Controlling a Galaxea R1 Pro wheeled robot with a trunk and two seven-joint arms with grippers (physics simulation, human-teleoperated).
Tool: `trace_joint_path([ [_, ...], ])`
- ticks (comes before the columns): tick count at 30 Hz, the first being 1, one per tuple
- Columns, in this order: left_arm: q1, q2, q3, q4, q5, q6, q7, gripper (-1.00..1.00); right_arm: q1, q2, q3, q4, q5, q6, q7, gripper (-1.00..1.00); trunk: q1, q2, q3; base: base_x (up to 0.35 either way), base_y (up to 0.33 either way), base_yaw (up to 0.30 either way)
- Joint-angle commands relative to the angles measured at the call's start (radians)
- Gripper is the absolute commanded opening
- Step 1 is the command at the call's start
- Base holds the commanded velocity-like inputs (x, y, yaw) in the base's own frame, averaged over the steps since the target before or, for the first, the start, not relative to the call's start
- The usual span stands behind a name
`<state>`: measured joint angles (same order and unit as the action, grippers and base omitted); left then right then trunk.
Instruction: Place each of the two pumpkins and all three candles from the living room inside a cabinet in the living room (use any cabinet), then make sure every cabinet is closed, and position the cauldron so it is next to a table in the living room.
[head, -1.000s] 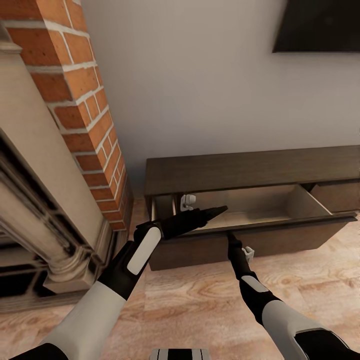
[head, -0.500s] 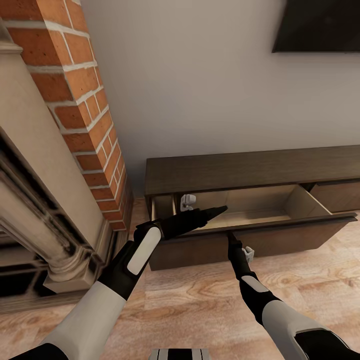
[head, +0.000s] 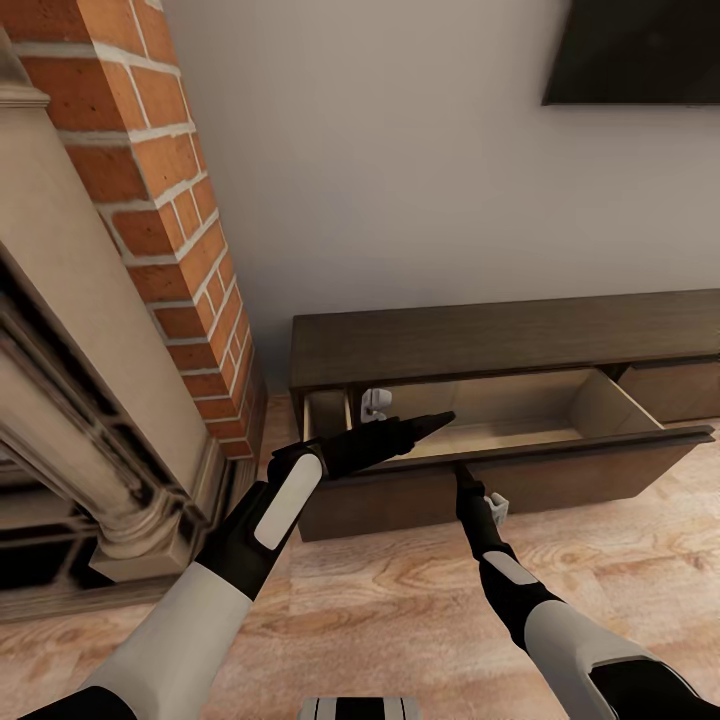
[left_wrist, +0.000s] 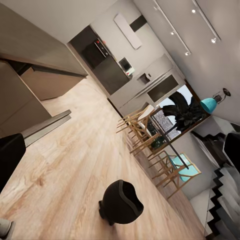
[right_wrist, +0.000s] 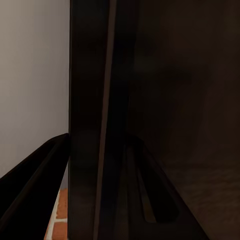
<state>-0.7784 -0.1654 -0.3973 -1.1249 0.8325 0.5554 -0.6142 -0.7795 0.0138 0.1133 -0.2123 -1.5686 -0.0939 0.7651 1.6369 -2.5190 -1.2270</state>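
Brick fireplace (head: 170, 230) at left, dark TV (head: 640, 50) on wall.

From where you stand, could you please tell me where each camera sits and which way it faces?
Head view: high, looking down at the cabinet, its open drawer, brick fireplace; both arms show.
Left wrist view: faces away down the wooden floor to the cauldron and dining chairs.
Right wrist view: pressed close to the dark drawer front; its fingers straddle the top edge.
Shared: head and right wrist views both show the drawer front.
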Motion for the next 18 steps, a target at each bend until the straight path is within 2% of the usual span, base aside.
trace_joint_path([
  [1,-0.001,0.0,0.0,0.0,0.008,0.008,0.001,1.0,0.0,0.014,0.049,0.008,0.005,-0.006,-0.003,-1.0,0.0,0.0,-0.001,0.0,0.0,0.0],
  [18,-0.001,0.0,0.0,0.0,0.008,0.008,0.005,1.0,0.0,0.014,0.049,0.008,0.006,-0.006,-0.003,-1.0,0.0,0.0,-0.001,-0.012,0.0,0.0],
])
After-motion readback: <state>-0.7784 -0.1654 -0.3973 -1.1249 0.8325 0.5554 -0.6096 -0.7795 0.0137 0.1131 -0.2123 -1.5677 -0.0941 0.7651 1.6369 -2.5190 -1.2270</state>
